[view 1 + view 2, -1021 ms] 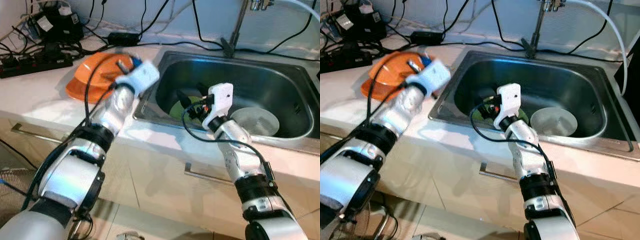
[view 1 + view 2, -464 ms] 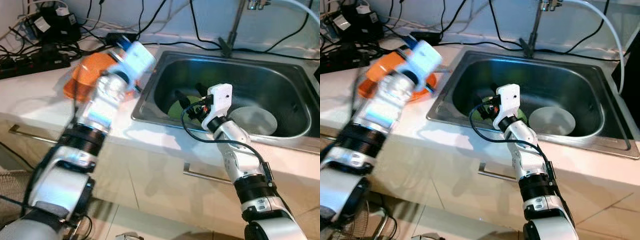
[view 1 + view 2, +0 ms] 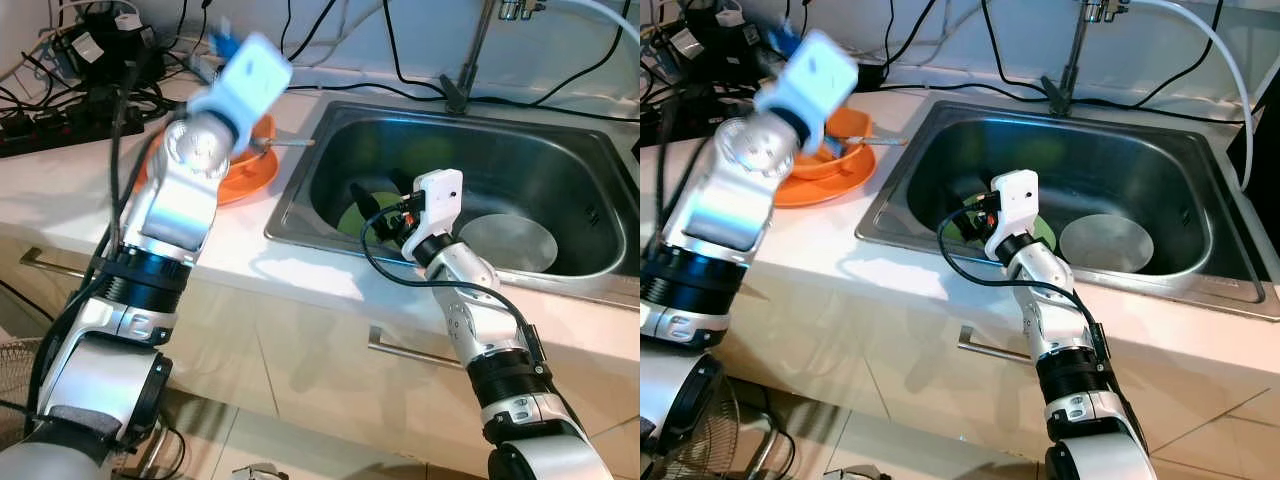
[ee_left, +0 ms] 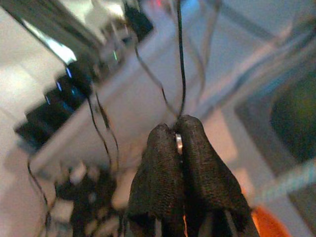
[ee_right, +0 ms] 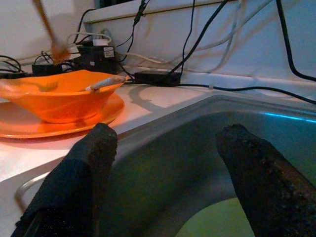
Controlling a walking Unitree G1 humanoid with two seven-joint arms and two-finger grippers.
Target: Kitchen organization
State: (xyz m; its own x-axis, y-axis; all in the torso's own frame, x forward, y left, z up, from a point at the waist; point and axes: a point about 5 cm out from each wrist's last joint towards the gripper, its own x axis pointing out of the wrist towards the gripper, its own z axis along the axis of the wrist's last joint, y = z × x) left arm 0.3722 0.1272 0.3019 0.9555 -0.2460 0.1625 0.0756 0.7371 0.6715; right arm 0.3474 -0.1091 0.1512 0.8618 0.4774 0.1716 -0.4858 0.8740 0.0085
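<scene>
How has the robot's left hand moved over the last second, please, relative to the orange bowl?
Yes. The left hand has risen and swung back, from low over the orange bowl to high above it, near the wall cables. Its fingers are pressed shut.

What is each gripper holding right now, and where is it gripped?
Left gripper is shut on something thin and metallic at its fingertips; what it is cannot be told. Right gripper is open, holding nothing.

Left end effector (image 4: 178, 143) higher (bowl (image 3: 830, 150) uncovered)

silver arms with black joint bands, looping black cables, white wrist housings and rough black fingers (image 5: 256, 177).
</scene>
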